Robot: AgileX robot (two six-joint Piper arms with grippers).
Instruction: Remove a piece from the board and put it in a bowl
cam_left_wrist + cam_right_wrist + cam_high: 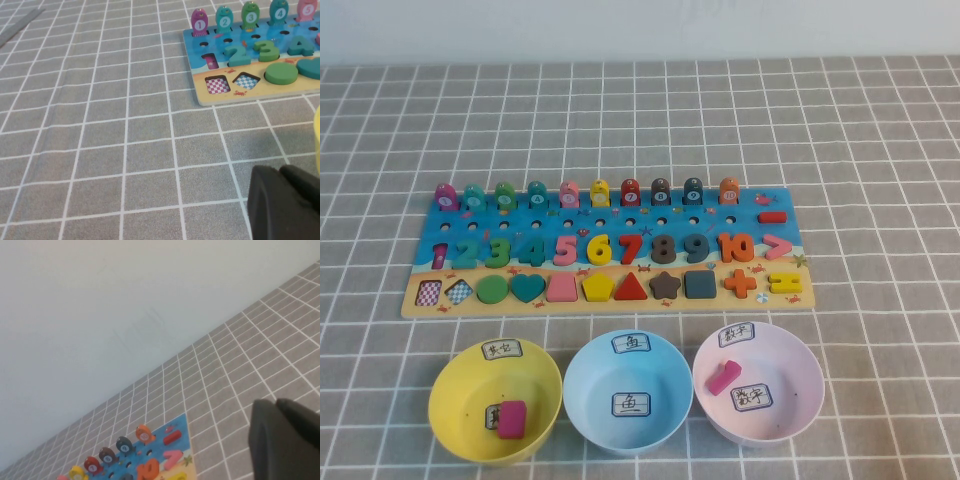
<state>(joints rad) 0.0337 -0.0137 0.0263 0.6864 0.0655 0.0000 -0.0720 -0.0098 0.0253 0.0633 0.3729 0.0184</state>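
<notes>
Three bowls face you below board (610, 255): yellow bowl (460, 375) at your left, light blue bowl (590, 380) in the middle, pink bowl (790, 370) at right. Yellow equals-sign piece (786, 283) sits in board's near right corner, beside orange plus (741, 282). Left gripper (287, 202) low over cloth off board's left end, well apart from piece. Right gripper (285, 440) raised off board's near right corner. Fingers: closed on both.

A staged test bench, likely a lab: a surface (880, 120) under a grey checked cloth against a bare white wall (640, 30), holding only a children's number puzzle board (420, 306) and three hand-labelled sorting bowls, yellow (450, 385), blue (582, 372) and pink (798, 352).
</notes>
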